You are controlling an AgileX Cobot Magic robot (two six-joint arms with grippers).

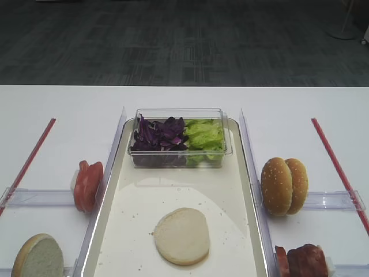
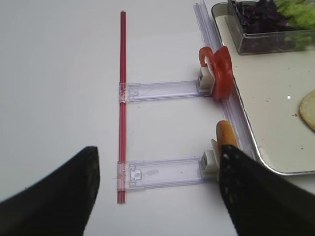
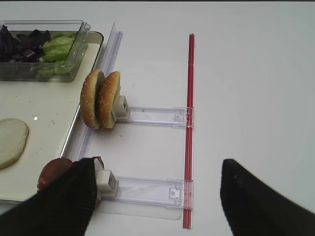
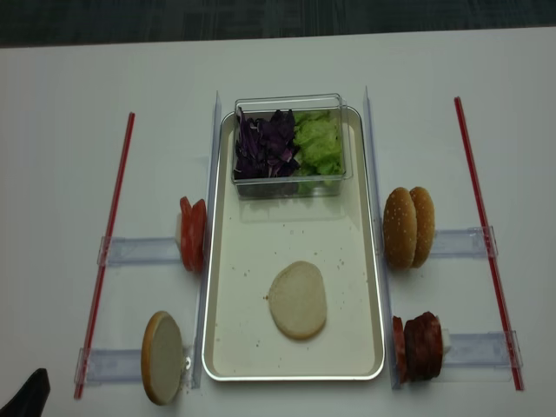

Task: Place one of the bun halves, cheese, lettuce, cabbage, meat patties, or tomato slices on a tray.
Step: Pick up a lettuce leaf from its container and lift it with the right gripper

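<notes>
The cream tray (image 1: 173,190) holds one pale bun half (image 1: 181,235) lying flat and a clear box with purple cabbage (image 1: 158,134) and green lettuce (image 1: 203,135). Tomato slices (image 1: 87,184) and a bun half (image 1: 39,257) stand on edge left of the tray. Sesame bun halves (image 1: 283,184) and meat patties (image 1: 302,261) stand on its right. Cheese is out of view. My right gripper (image 3: 157,196) is open above the table, its left finger beside the meat patties (image 3: 54,172). My left gripper (image 2: 157,191) is open and empty, its right finger by the bun half (image 2: 226,135).
Clear plastic holders (image 3: 147,115) (image 2: 157,172) run from the tray's rails out to a red strip on each side (image 1: 29,158) (image 1: 340,167). The white table ends at the far edge, with dark floor beyond.
</notes>
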